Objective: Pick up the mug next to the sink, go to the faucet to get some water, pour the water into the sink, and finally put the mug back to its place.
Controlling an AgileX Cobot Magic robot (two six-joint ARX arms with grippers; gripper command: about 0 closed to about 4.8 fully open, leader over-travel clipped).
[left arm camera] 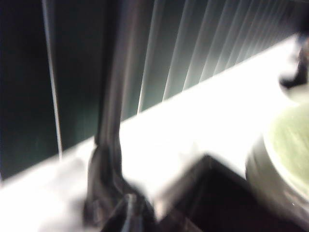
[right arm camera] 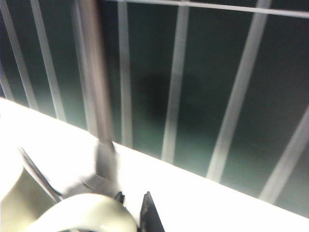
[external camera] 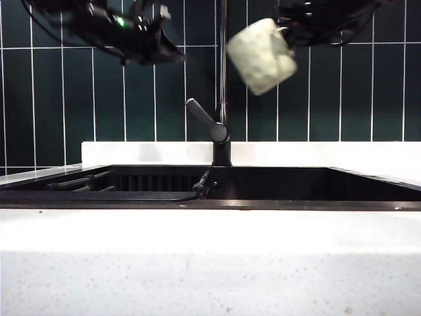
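Two grippers hang high: the right gripper point(external camera: 289, 33), upper right, grasps the tilted mug point(external camera: 262, 55) just beside the faucet point(external camera: 223, 79) pipe, above the sink point(external camera: 210, 196); the left gripper point(external camera: 168, 49), upper left, looks clenched, though blurred.

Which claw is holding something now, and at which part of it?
The right claw, high beside the faucet, holds the mug at its upper side; the exact spot is hidden. The left claw holds nothing.

The faucet point(external camera: 222, 85) stands behind the sink point(external camera: 316, 205) in the bench point(external camera: 210, 263). Above, the left hand point(external camera: 168, 39) hangs to its left. The right hand point(external camera: 286, 33) holds the mug point(external camera: 262, 55) just right.
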